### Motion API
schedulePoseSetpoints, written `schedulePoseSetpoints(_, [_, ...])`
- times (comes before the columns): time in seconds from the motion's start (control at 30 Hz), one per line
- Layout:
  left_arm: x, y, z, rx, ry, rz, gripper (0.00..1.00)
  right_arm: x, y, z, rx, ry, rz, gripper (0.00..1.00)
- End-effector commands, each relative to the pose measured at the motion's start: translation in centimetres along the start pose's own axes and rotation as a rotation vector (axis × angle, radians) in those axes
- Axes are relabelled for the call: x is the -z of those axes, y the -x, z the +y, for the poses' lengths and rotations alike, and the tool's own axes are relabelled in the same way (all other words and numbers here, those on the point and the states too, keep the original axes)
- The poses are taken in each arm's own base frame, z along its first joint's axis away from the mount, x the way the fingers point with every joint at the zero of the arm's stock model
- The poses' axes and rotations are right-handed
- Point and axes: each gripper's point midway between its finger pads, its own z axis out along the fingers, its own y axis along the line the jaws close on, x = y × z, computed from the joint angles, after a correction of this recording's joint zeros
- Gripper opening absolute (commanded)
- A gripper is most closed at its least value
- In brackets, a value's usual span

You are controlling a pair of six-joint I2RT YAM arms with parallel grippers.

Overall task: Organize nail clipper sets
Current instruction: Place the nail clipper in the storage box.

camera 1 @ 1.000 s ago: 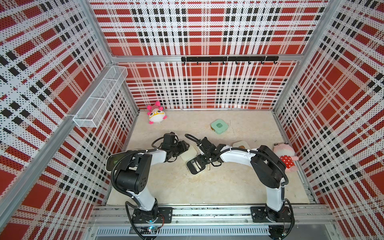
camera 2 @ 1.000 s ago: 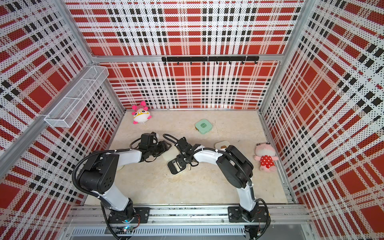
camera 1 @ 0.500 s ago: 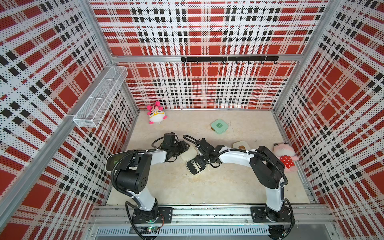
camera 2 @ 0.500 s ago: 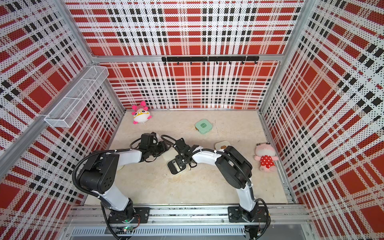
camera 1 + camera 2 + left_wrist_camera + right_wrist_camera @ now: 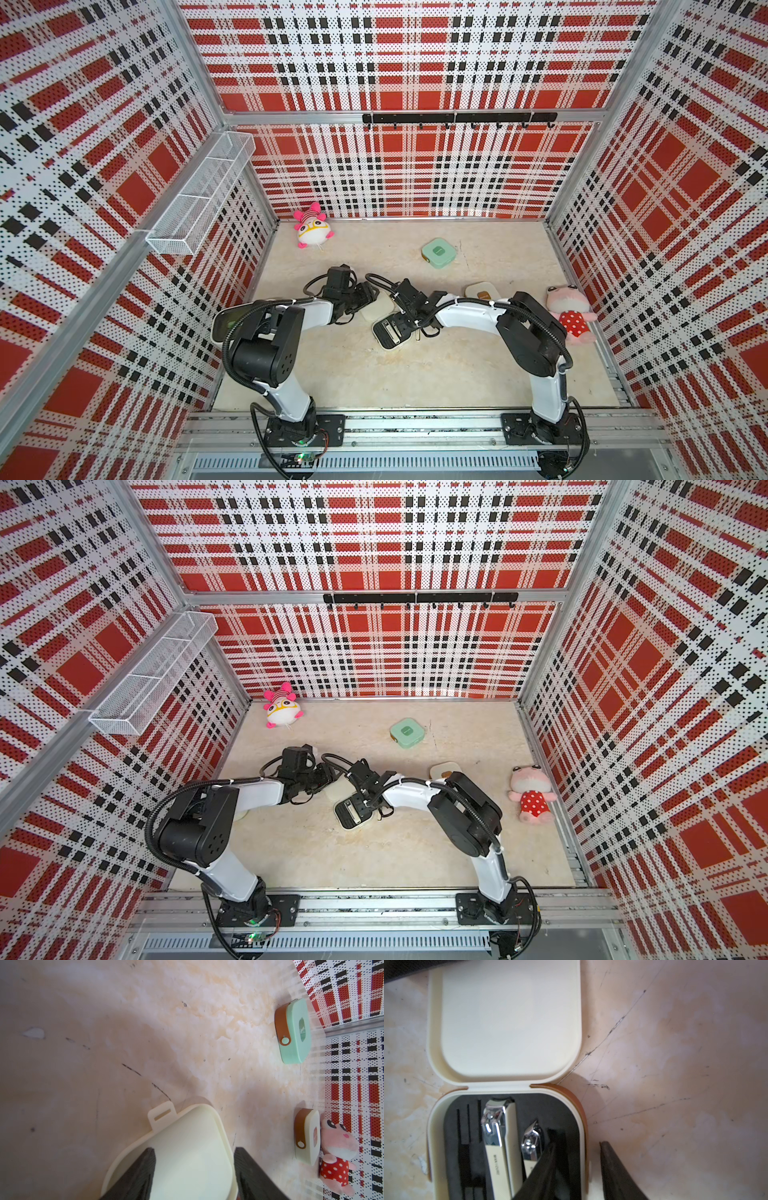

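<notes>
Centrally on the tabletop (image 5: 374,374) lies the open case (image 5: 435,1136); a closed green case (image 5: 439,252) sits behind it, a cream case (image 5: 482,290) to its right. Left fingers (image 5: 141,1174) are spread over the open lid (image 5: 187,1147). Right fingers (image 5: 616,1172) stand apart astride the case's side wall, gripping nothing. Two clippers (image 5: 497,1138) rest in its black tray (image 5: 550,1109).

1. Closed in on three sides by perforated walls (image 5: 399,62) printed in red, black and white plaid.
2. Framed with aluminium posts (image 5: 195,62) at the corners.
3. Laid with a pale beige marbled floor (image 5: 374,374), scuffed with thin dark scratches.
4. Fitted along the left wall with a white wire mesh basket (image 5: 199,195) of three compartments.
5. Hung across the back wall with a black hook rail (image 5: 457,117).
6. Lit brightly and evenly, with only soft shadows.
</notes>
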Motion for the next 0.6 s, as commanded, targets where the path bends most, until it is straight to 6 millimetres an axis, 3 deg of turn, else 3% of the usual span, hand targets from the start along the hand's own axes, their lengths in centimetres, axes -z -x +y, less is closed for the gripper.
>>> schedulePoseSetpoints(0.0, [-0.4, -0.2, -0.1, -0.017, 0.004, 0.014, 0.65, 0.3, -0.2, -0.5, 0.016, -0.039, 0.017, 0.41])
schedulePoseSetpoints(0.33, [-0.2, 0.1, -0.2, -0.018, 0.006, 0.007, 0.65, 2.6, 2.2, 0.2, 0.005, -0.002, -0.052, 0.49])
schedulePoseSetpoints(0.57, [-0.2, 0.1, -0.1, -0.018, 0.01, 0.006, 0.65, 3.2, 2.4, 1.0, 0.008, 0.047, -0.066, 0.52])
